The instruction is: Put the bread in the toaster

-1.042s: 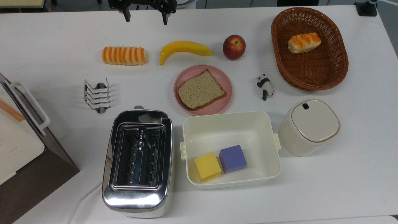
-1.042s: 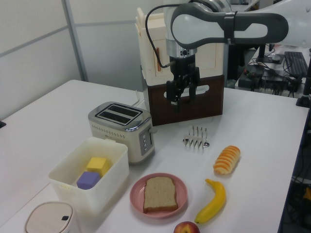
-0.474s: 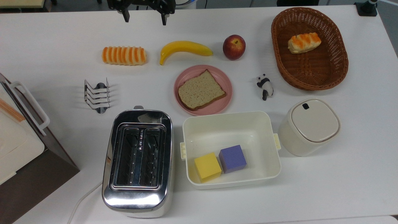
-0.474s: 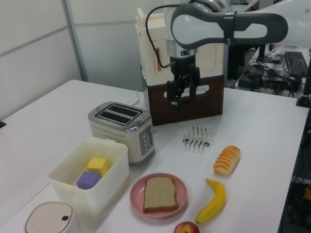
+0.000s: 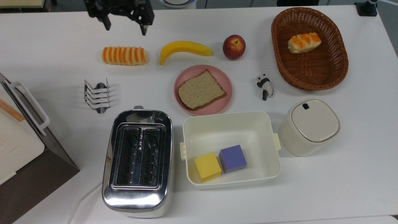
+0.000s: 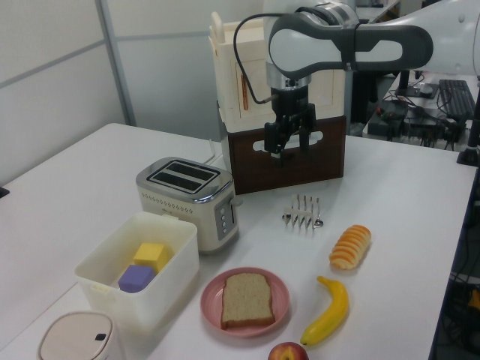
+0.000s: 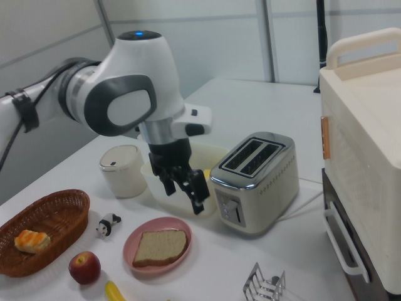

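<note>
A brown bread (image 5: 201, 90) slice lies flat on a pink plate (image 5: 218, 107) at the table's middle; it also shows in the left view, bread (image 6: 247, 299), and the right view, bread (image 7: 160, 247). The shiny chrome toaster (image 5: 138, 161) stands at the top view's lower left with both slots empty, toaster (image 6: 189, 199), toaster (image 7: 254, 182). My gripper (image 5: 125, 27) hangs open and empty above the table's far edge, just beyond the striped roll (image 5: 124, 55). It is well above the table, gripper (image 6: 289, 146), gripper (image 7: 183, 195), and far from the bread.
A banana (image 5: 185, 49), apple (image 5: 233, 47), panda figure (image 5: 265, 86) and wire toast rack (image 5: 97, 95) lie around the plate. A wicker basket (image 5: 311, 84) holds a bun. A white bin (image 5: 233, 124) holds two cubes, beside a lidded canister (image 5: 307, 126). A brown-and-cream box (image 5: 18, 140) stands left.
My gripper has slid toward the top view's left, from beyond the banana's end to beyond the striped roll, staying open. Nothing on the table has moved.
</note>
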You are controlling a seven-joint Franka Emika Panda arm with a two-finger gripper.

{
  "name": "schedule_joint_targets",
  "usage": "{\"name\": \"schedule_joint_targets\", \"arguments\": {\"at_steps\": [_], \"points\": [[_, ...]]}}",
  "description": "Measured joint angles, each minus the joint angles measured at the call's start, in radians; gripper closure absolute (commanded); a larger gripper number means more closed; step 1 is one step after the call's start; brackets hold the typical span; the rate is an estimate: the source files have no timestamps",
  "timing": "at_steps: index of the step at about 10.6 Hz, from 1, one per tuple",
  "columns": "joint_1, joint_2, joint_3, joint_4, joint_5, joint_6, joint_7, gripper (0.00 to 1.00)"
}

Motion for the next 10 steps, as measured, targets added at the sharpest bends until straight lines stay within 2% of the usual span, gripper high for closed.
{"name": "schedule_joint_targets", "arguments": {"at_steps": [3,8,10], "points": [[-0.075,0.021,-0.003,0.0,0.0,0.013,-0.171,0.0],[-0.17,0.111,-0.006,-0.003,-0.001,0.147,-0.392,0.0],[-0.179,0.175,-0.006,-0.005,-0.022,0.197,-0.419,0.07]]}}
